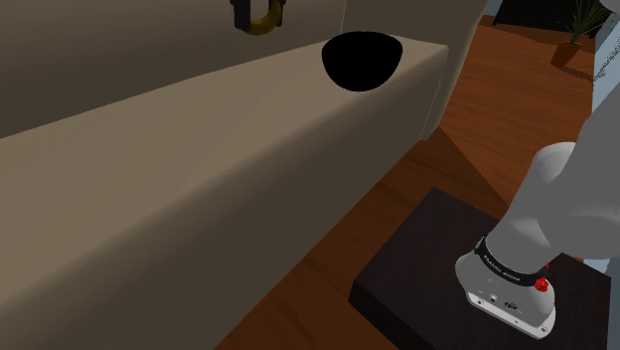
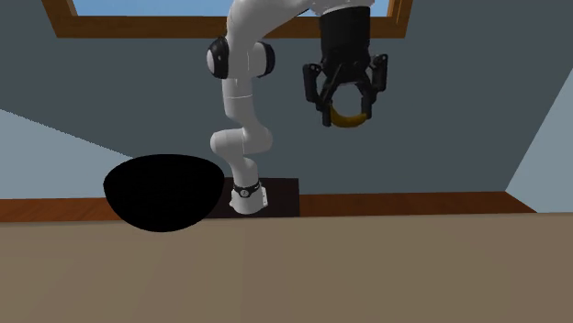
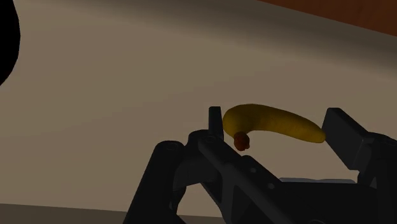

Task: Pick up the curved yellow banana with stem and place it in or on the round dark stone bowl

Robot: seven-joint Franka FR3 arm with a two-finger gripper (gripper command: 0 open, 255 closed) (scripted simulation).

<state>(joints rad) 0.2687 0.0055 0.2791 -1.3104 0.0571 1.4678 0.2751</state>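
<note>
Pinched the banana (image 3: 273, 121) crosswise between the jaws of the gripper (image 2: 347, 116), with neither end sticking out past the black fingers (image 3: 215, 121). Held it high in the air, well clear of the long beige top (image 2: 367, 275) below, most likely so as to carry the fruit over a rim without scraping it. Gripped at the two ends of the curve, judging by the wrist view, probably to stop it swinging or tipping on the way across.

Left the bowl (image 2: 162, 193) sitting on that same beige top, well apart from the gripper: off toward the second exterior view's left, and in the shoulder view lower and to the right. Called therefore for a sideways carry, then a descent, before any letting go.

Showed a dull yellow skin shading to olive along one side, a gentle bend, and a small brown knobbly stem end just beside one finger. Drooped like a shallow hook under the fingertips in the second exterior view. Looked whole and unmarked, so far as could be told in the dim light
</note>
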